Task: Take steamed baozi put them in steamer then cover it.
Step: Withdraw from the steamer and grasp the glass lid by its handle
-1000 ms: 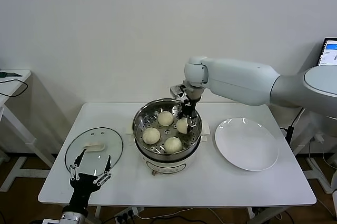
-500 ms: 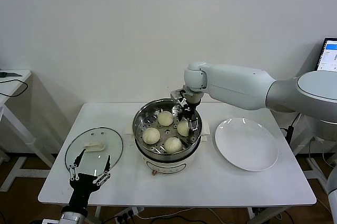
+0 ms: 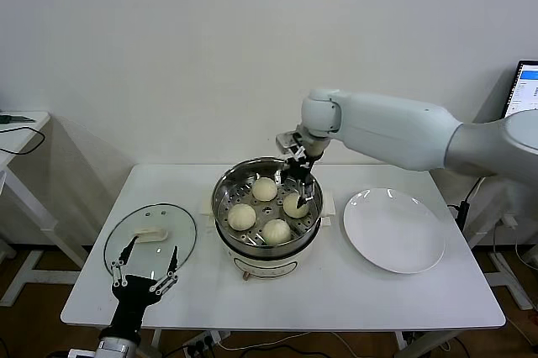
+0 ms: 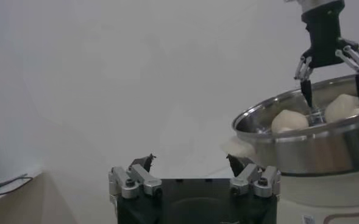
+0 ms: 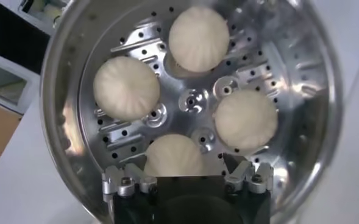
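**Four buns in the pot, lid off**

I see the table [image 3: 403,303] w/ the steamer [image 3: 267,244] near its middle. White plate [image 3: 393,229] sits right of the steamer, apart from it. Cover [image 3: 150,236] lies flat left of the steamer, on the table. All four steamed baozi [image 5: 199,38] rest on the steamer's perforated tray. My right gripper [image 3: 298,186] hangs over the steamer's rear-right bun, fingers spread, holding nothing. My left gripper [image 3: 143,274] waits front-left of the steamer beside the cover's near edge, fingers apart.
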Robot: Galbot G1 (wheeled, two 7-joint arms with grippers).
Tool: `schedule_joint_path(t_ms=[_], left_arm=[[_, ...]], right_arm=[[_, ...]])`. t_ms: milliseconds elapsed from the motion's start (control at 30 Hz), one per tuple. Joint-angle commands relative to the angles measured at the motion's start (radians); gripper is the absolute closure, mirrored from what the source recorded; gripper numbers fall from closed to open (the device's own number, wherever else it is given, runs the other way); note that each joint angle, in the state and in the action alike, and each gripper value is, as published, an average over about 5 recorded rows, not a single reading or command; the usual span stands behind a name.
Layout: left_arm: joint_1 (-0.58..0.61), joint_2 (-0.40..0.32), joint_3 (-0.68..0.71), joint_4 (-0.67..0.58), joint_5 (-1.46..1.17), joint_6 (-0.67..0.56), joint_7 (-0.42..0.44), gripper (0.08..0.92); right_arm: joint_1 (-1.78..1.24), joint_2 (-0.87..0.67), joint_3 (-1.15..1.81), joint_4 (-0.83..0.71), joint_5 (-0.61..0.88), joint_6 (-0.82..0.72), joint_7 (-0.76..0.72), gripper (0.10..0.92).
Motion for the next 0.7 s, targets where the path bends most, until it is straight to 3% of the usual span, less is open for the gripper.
schedule_joint_path(t_ms=[33, 200, 367, 533, 700], left_arm=[[-0.014, 0.004, 0.009, 0.006, 0.034, -0.004, -0.005, 0.177], [-0.052, 0.013, 0.007, 0.026, 0.092, -0.017, -0.013, 0.177], [-0.091, 0.024, -0.010, 0.038, 0.106, -0.037, -0.022, 0.177], [-0.125, 0.030, -0.027, 0.047, 0.107, -0.048, -0.026, 0.177], [-0.154, 0.032, -0.034, 0.083, 0.139, -0.062, -0.028, 0.177]], right_arm=[[-0.009, -0.266, 0.166, 0.216, 0.122, 0.093, 0.385, 0.203], [-0.140, -0.427, 0.276, 0.287, 0.151, 0.209, 0.856, 0.203], [-0.446, -0.546, 0.559, 0.306, 0.139, 0.342, 1.164, 0.203], [-0.855, -0.558, 0.977, 0.303, 0.122, 0.469, 1.305, 0.203], [-1.206, -0.482, 1.368, 0.314, 0.085, 0.487, 1.353, 0.203]])
